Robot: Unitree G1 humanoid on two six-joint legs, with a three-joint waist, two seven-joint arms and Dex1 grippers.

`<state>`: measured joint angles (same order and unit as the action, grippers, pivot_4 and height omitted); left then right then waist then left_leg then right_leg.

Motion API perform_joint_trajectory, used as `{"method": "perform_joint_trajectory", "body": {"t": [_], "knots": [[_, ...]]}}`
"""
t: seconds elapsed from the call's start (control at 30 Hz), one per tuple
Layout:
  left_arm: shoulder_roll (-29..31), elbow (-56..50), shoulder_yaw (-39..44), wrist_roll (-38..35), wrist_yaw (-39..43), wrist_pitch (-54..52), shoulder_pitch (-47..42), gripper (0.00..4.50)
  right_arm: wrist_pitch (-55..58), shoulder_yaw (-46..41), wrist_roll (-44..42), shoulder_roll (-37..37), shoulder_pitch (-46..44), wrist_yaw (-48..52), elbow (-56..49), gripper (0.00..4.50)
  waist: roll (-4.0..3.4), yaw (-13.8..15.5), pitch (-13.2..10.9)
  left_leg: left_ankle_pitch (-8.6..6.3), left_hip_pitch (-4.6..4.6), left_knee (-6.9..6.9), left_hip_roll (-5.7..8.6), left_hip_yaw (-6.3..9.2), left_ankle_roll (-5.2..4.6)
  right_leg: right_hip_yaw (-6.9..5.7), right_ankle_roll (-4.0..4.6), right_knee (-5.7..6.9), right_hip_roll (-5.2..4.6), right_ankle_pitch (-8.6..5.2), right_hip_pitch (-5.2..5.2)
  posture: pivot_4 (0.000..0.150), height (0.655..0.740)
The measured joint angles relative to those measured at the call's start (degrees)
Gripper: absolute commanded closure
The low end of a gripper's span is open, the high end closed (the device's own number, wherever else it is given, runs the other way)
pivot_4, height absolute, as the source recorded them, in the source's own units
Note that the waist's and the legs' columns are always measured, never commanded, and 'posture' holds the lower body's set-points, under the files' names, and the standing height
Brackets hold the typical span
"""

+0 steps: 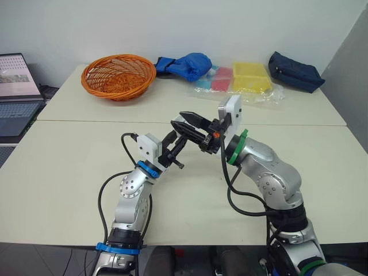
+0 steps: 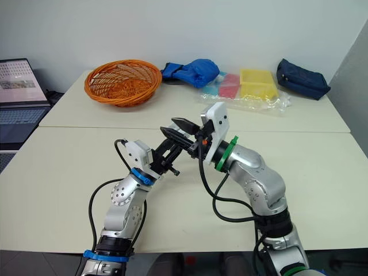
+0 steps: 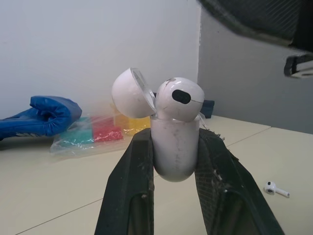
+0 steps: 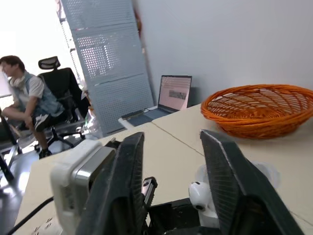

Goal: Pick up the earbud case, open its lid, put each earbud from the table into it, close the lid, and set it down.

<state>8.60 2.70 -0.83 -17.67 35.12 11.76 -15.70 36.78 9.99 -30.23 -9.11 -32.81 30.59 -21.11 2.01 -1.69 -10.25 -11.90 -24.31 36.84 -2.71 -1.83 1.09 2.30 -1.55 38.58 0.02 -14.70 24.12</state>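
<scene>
White earbud case [image 3: 174, 152] pinched between fingers of left gripper [image 3: 175, 139], lid [image 3: 129, 93] open, one earbud [image 3: 179, 99] poking out, right gripper [image 4: 173, 142] nearby, fingers spread apart

Bright, even indoor light; soft shadows.
Faint shadow under the orange woven basket [image 1: 118, 76] near the cream table's [image 1: 69, 172] far edge; white glare behind the seated person [image 4: 27, 98].

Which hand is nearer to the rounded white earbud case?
Left. The left hand grips the rounded white earbud case; the right hand hovers open nearby, not touching it.
</scene>
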Motion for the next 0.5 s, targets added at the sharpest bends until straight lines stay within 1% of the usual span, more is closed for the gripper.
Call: {"method": "perform_joint_trajectory", "body": {"t": [0.03,0.07,0.1,0.5], "knots": [[0.0,0.0,0.0,0.0,0.0,0.0,0.0,3.75,0.16,0.8,0.2,-0.52,0.04,0.36,0.0,4.07,0.0,-0.01,0.0,0.0,0.0,0.0,0.0,0.0,0.0,0.0,0.0,0.0,0.0,0.0,0.01,0.15,0.74],[0.0,0.0,-0.01,0.0,0.0,0.0,0.0,3.75,0.19,1.11,0.3,-0.56,0.07,0.46,0.0,4.34,0.0,-0.01,0.0,0.0,0.0,0.0,0.0,0.0,0.0,0.0,0.0,0.0,0.0,0.0,0.02,0.15,0.74],[-0.02,0.0,-0.03,0.0,0.0,0.0,0.0,3.75,0.11,1.91,1.01,-0.75,0.07,0.42,0.01,4.43,0.0,-0.01,0.0,0.0,0.0,-0.01,0.0,0.0,0.0,0.01,0.0,0.0,0.01,0.0,0.02,0.15,0.74],[-0.02,-0.05,-0.09,0.08,-0.08,0.0,-0.01,3.75,-0.12,4.98,4.86,-1.11,0.06,0.54,1.89,4.43,0.0,0.0,0.0,0.0,-0.03,0.0,0.0,-0.01,0.0,0.0,0.01,-0.01,0.0,-0.01,0.02,0.15,0.74]]}}
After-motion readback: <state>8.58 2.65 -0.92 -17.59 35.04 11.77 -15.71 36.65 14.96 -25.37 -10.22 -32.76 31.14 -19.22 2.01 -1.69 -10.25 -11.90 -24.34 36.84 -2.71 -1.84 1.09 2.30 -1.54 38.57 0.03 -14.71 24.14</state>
